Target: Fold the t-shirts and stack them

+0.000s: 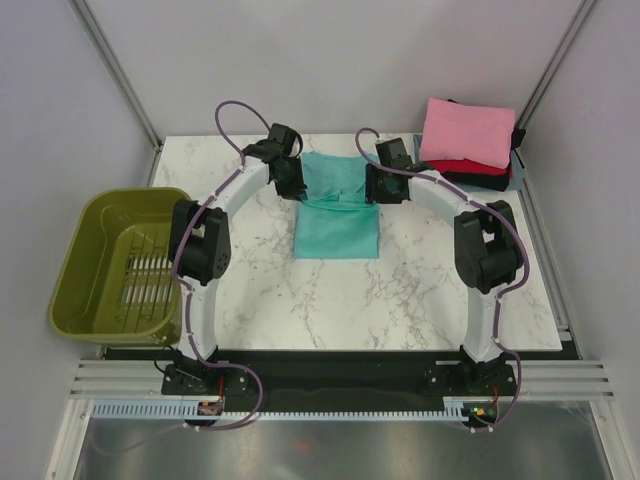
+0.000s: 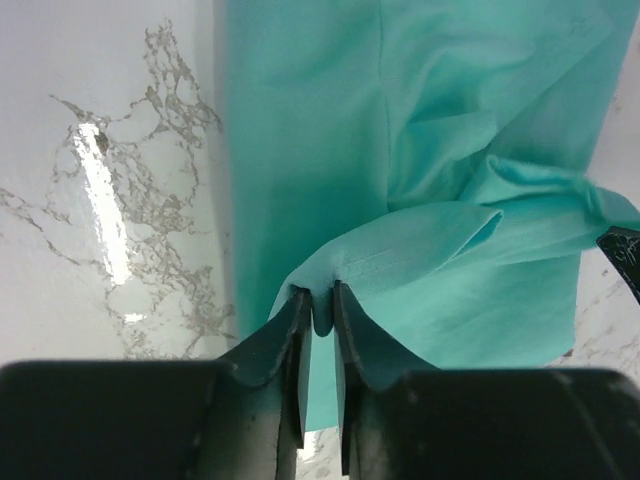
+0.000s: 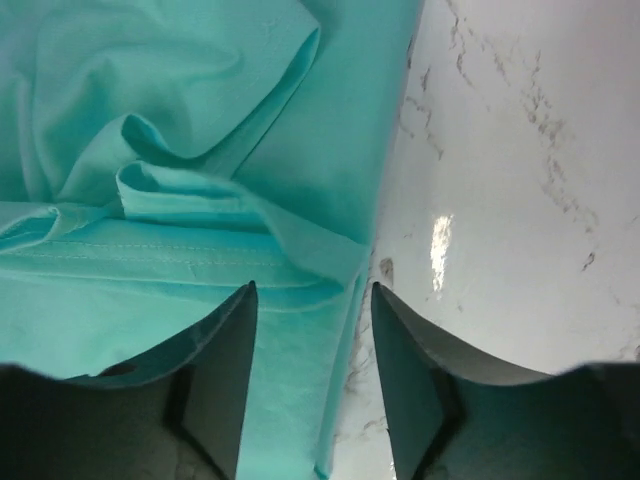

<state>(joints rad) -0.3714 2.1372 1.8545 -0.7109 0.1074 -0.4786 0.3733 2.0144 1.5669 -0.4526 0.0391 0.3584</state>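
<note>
Risks first. The left gripper [image 2: 322,310] has its jaws narrow w/ a small fold of the teal tee's [image 1: 337,215] hem pinched between the pads. If that arm pulls away before the hem slips free, I'd expect the cloth to drag along and the fold to come undone. The right gripper [image 3: 313,340] stands wide w/ nothing held, jaws straddling the tee's edge on the side nearer the stack [image 1: 470,150]. A fingertip [image 3: 235,340] sitting low on the cloth could snag it on the way out. There's also a bunched, puckered ridge of fabric across the tee btwn the two grippers. Left as is, prob a lumpy fold that won't sit flat on the pile.

Teal tee lies on the marble table [image 1: 420,300], well left of the stack and apart from it, partly folded. The stack has a pink tee [image 1: 468,132] on top, a red tee [image 1: 478,168] under it and darker layers below.

Pose: both arms arc inward, wrists low over the tee. Left gripper works the edge far from the stack, right gripper the near edge, roughly level w/ each other. The olive basket [image 1: 75,270] sits beyond the tee, far from the stack.
</note>
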